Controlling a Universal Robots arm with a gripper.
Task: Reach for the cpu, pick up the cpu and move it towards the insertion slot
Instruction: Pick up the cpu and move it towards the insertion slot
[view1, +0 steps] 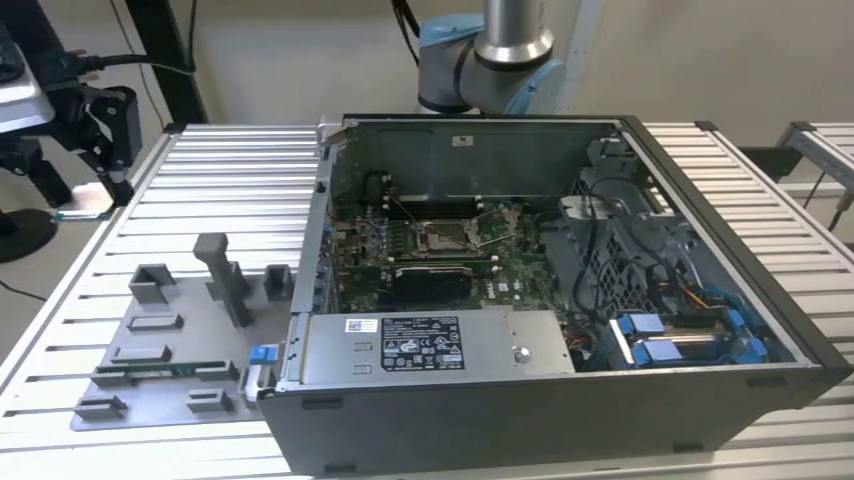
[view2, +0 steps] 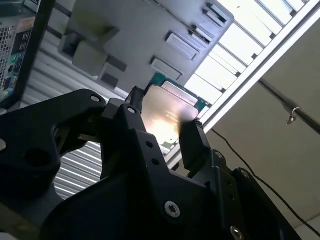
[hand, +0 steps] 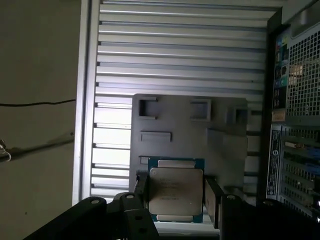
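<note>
Slatted aluminium table (view1: 227, 180): ribbed bright metal, carries everything.

Open dark-grey steel computer case (view1: 534, 420): lies on its side in the middle of the table, panel off, so the green board faces up for access from above.

Grey-and-blue robot arm (view1: 514, 40): column rises behind the case at the table's far edge.

Grey plastic fixture plate (view1: 174, 350): matte, moulded pockets and upright posts, sits near the table's front corner at the exterior view's left, just beside the case. A long green memory stick (view1: 160, 372) lies in one of its pockets.

Black two-finger gripper (hand: 177, 200): angular matte metal with screw heads. In both wrist views the fingers are closed narrowly on two opposite edges of the chip. The edge hold leaves its flat faces free, probably so it can seat square.

Square insertion slot (view1: 447, 237): shiny silver frame, dark centre, on the board inside the case, with nothing in it.

Thin square cpu (hand: 176, 187): pale silver lid over a green carrier rim, glare across the lid in the second wrist view (view2: 167, 107). It reads as lifted clear, over the fixture plate's edge, well apart from the slot.
</note>
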